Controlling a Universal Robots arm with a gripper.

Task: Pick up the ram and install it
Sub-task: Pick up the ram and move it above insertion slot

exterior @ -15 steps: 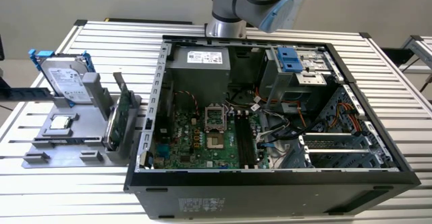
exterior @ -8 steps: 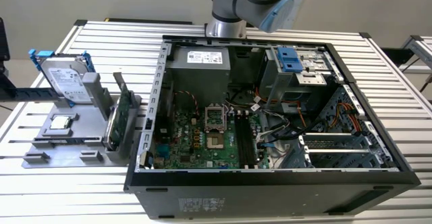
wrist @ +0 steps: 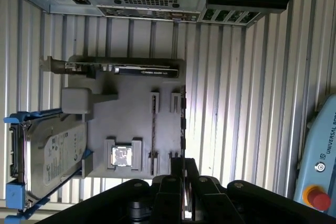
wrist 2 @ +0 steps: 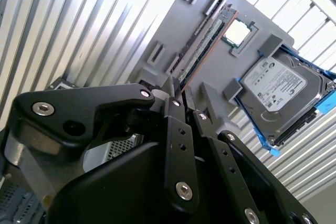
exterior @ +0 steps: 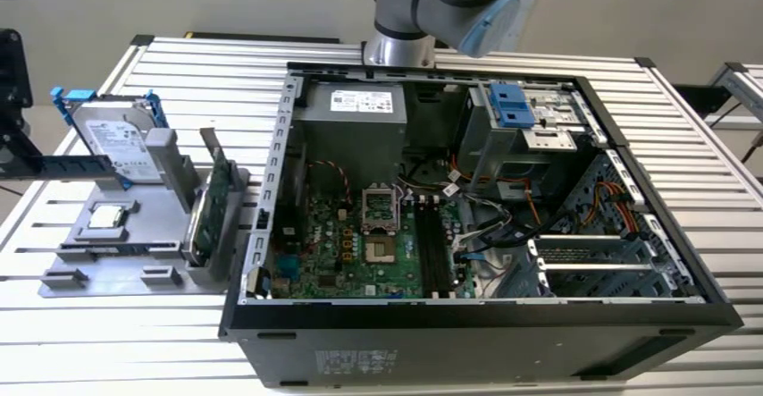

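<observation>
One end of the ram (wrist 2: pixel 203 43) sat pinched between the almost-closed fingers of the gripper (wrist 2: pixel 181 92), over the grey holder (wrist 2: pixel 173 19); whether it stood clear of its slot was hard to tell.

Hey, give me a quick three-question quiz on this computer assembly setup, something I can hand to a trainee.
1. True or false: the long, thin dark green ram stick is already seated inside the open black computer case.
2. On the grey plastic tray, what lies between the ram stick and the silver hard drive in its blue bracket? A) a small square processor chip B) a cooling fan C) a screwdriver
3. In the exterior view, on which side of the computer case does the tray sit?

Key: 1 false, it is held in the gripper; 2 A; 3 the exterior view's left.
</observation>
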